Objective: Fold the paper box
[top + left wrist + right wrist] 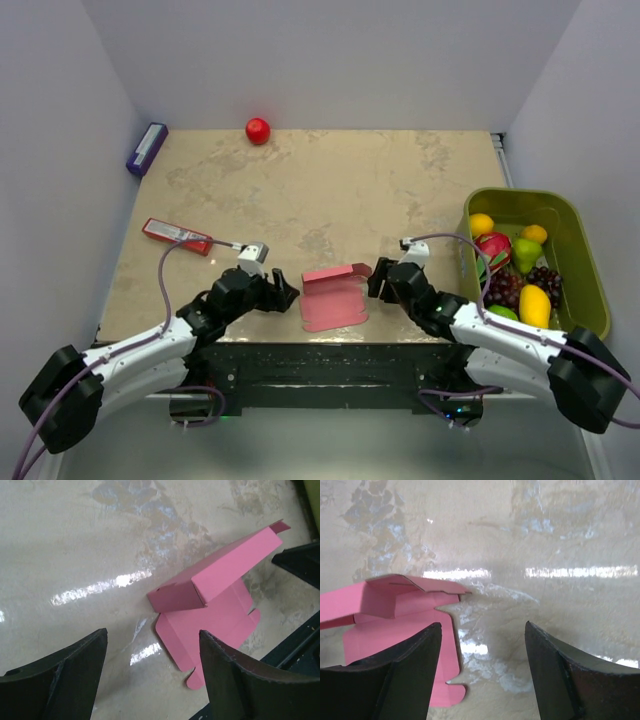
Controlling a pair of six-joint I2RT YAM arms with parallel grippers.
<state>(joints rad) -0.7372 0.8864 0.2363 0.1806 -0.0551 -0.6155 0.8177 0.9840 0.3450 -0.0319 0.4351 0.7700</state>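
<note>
The pink paper box [335, 297] lies near the table's front edge, between my two grippers. It is partly folded: the far part stands up as a long flap, and the near panel lies flat. My left gripper [285, 295] is just left of the box and open, with nothing between its fingers. In the left wrist view the box [220, 580] is ahead and to the right of the left gripper [152, 631]. My right gripper [378, 280] is just right of the box and open, holding nothing. In the right wrist view the box [395, 610] reaches under the left finger of the right gripper [482, 625].
A narrow red packet [176, 236] lies at the left. A purple block [146, 148] sits in the far left corner and a red ball [258, 130] at the back. A green basket [590, 260] with several fruits stands at the right.
</note>
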